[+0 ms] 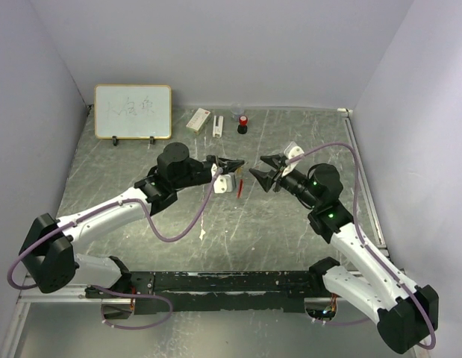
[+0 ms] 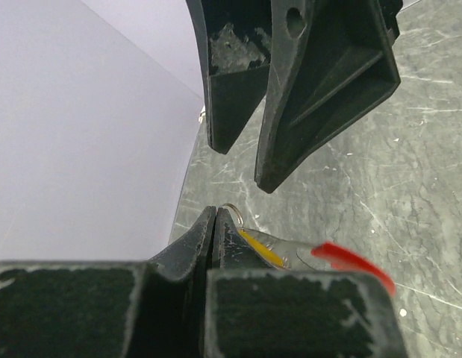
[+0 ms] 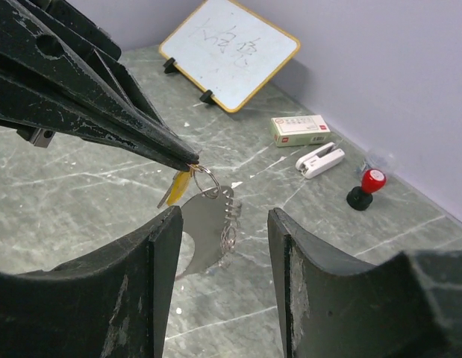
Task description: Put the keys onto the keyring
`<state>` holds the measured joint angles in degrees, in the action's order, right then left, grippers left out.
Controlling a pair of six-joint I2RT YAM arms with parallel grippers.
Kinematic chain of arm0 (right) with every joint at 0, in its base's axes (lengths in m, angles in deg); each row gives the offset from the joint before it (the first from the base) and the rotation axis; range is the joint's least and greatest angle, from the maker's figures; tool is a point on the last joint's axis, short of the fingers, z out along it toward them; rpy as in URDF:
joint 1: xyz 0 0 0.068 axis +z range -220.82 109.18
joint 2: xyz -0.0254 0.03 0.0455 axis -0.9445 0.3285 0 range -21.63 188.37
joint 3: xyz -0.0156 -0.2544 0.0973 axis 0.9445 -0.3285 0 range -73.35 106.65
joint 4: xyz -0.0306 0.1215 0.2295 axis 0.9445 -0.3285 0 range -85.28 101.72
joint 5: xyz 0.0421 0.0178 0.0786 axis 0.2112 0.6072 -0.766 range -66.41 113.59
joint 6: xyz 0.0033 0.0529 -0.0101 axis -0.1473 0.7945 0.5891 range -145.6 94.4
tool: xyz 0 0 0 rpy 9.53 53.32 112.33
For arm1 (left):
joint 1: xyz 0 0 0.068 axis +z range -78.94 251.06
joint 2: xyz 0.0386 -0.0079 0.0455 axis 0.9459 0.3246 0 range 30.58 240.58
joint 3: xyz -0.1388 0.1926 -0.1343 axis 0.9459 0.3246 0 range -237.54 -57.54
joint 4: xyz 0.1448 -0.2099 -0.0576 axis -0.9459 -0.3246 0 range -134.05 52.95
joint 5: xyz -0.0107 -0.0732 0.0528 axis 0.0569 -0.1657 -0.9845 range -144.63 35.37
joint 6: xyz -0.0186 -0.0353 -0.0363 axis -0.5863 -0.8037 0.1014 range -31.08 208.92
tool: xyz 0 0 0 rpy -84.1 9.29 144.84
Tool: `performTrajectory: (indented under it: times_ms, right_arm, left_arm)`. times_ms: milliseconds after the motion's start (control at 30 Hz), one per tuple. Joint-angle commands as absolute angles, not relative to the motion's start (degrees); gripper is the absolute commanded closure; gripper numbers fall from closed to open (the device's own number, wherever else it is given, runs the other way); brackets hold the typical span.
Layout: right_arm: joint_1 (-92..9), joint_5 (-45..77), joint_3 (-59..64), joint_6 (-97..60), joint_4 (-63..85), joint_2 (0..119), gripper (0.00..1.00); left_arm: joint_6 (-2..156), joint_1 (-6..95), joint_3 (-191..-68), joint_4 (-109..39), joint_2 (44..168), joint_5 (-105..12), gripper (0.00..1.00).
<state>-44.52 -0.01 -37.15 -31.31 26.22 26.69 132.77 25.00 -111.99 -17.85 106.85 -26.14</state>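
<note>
My left gripper [image 1: 232, 164] is shut on a small silvery ring [image 3: 205, 179], held above the table. From the ring hang a tan-gold key [image 3: 176, 188], a flat tag [image 3: 204, 231] that looks grey here, and a beaded chain [image 3: 229, 227]. In the left wrist view the shut left gripper [image 2: 214, 212] shows the ring [image 2: 232, 208], the key [image 2: 260, 250] and a red tag edge [image 2: 351, 262]. The red tag also shows from above [image 1: 239, 186]. My right gripper [image 3: 225, 216] is open and empty, just short of the hanging keyring; it also shows from above [image 1: 264, 176]. No blue key is in view.
A whiteboard [image 1: 133, 112] stands at the back left. Near the back wall lie a white box with a red mark [image 1: 198, 119], a small white clip-like object [image 1: 217, 125] and a red-and-black cylinder [image 1: 243, 123]. Walls close in both sides.
</note>
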Motion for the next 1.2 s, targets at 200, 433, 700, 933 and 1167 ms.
performTrajectory:
  times_ms: [200, 433, 700, 933, 1167]
  right_arm:
    - [-45.49, -5.35, -39.23, -30.73, 31.8, 28.15, 0.52]
    - [-46.53, -8.45, -39.74, -30.19, 34.07, 29.03, 0.57]
    - [-47.48, -11.71, -38.83, -30.09, 35.56, 31.22, 0.6]
    - [-47.74, -13.85, -38.46, -29.78, 36.75, 33.22, 0.62]
    - [-47.75, -15.7, -37.69, -29.9, 37.02, 33.92, 0.77]
  left_arm:
    - [132.2, 24.96, -111.6, -17.36, 104.23, -22.54, 0.93]
    - [132.07, 24.94, -111.67, -18.09, 104.02, -20.78, 0.93]
    - [132.25, 24.92, -111.95, -19.39, 103.78, -18.96, 0.93]
    - [132.25, 24.92, -112.07, -19.68, 103.55, -18.55, 0.93]
    - [132.15, 24.92, -112.03, -19.54, 103.82, -18.33, 0.93]
